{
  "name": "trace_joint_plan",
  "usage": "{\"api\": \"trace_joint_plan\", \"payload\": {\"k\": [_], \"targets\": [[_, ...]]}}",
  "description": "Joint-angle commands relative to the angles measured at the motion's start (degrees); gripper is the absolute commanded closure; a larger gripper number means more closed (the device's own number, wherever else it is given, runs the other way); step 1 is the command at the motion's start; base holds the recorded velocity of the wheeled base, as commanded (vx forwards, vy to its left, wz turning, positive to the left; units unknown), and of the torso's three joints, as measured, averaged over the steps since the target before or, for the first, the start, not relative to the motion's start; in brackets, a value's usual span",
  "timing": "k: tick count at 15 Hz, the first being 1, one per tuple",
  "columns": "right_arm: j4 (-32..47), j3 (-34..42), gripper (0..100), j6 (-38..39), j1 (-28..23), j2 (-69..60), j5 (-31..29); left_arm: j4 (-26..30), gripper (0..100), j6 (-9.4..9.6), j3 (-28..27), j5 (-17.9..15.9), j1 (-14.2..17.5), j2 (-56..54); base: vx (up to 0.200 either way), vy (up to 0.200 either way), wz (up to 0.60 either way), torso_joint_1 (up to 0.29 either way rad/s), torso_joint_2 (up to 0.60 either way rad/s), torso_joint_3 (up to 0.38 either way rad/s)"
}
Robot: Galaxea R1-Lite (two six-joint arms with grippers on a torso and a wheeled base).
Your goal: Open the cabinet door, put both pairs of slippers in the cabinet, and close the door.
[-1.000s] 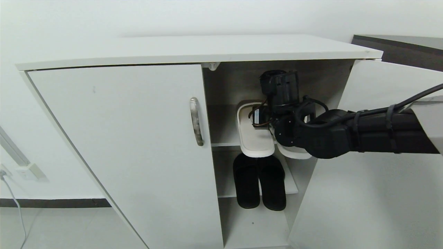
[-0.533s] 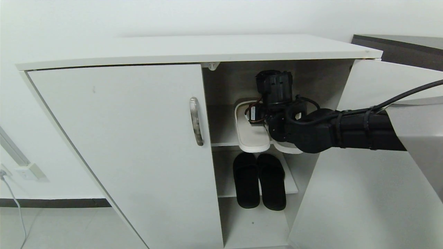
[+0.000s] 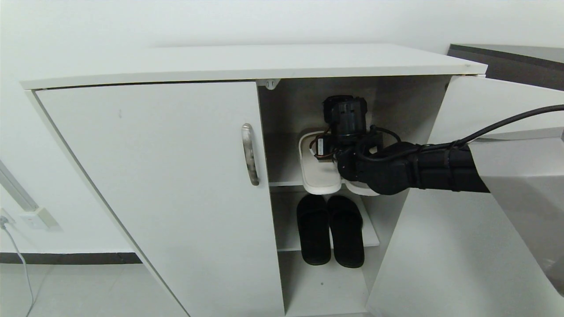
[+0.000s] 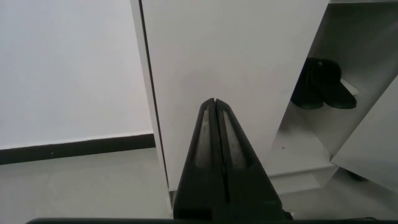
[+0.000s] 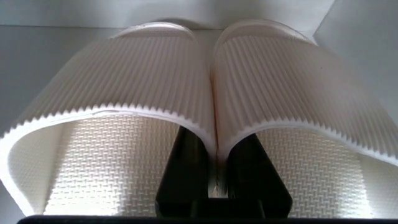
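Right gripper [image 5: 216, 163] is pinched on the white slippers [image 3: 320, 178], one finger under each strap, with the two inner strap edges squeezed between them. Our left gripper [image 4: 214, 134] hangs out in front of the cabinet [image 3: 264, 61], its fingers pressed together on nothing. The cabinet's left door [image 3: 154, 185] is closed and its right door [image 3: 440, 255] stands swung wide. The white pair sits at the upper shelf [image 3: 284, 165], heels jutting past its front edge; we cannot tell whether the soles rest on it. The black slippers [image 3: 330, 231] lie side by side on the lower shelf [image 3: 372, 240].

We judge that we are placing the second pair. Next we should set it deeper, spread the fingers, draw straight back clear of the straps, then shut the right door.
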Motion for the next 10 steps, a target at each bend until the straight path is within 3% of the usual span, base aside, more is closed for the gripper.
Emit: {"api": "trace_joint_plan", "payload": {"k": [1, 2, 10], "targets": [[-0.02, -0.07, 100, 0.02, -0.1, 0.58, -0.05, 0.0, 100, -0.11, 0.01, -0.02, -0.04, -0.01, 0.0, 0.0, 0.0, 0.0, 0.0, 0.0], [-0.02, -0.07, 0, 0.02, -0.01, 0.58, -0.05, 0.0, 100, -0.11, 0.01, -0.02, 0.05, -0.01, 0.0, 0.0, 0.0, 0.0, 0.0, 0.0], [0.42, 4.67, 0, 0.11, 1.22, -3.11, -0.23, 0.0, 100, -0.2, -0.08, -0.02, -0.04, -0.01, 0.0, 0.0, 0.0, 0.0, 0.0, 0.0]]}}
